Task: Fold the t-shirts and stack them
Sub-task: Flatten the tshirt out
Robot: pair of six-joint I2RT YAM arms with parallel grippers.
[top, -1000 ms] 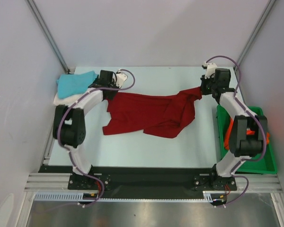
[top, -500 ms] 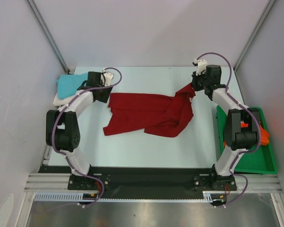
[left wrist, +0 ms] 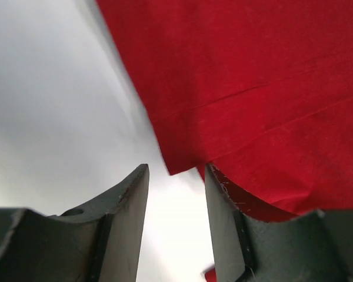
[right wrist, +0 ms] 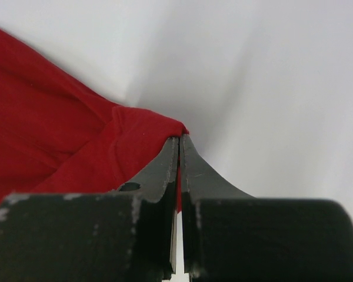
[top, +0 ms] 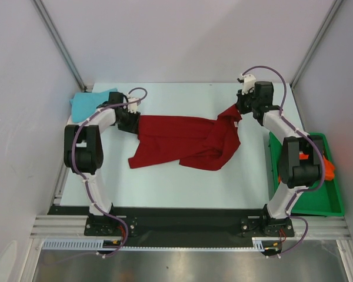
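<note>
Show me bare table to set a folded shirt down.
Widest bare patch: the table strip between the dark red t-shirt and the near edge. Another: behind that shirt, up to the back wall. Crowded: far-left corner, with the turquoise t-shirt and left gripper; right edge, with the green tray.

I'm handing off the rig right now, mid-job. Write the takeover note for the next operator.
Left tool: open, empty, at the dark red t-shirt's left edge.
Right tool: shut on that shirt's far-right corner.
Turquoise t-shirt sits at the far-left corner; orange t-shirt in the green tray, right.
Done: no fold on the red one yet.
Left: fold it, then the orange, and stack.
</note>
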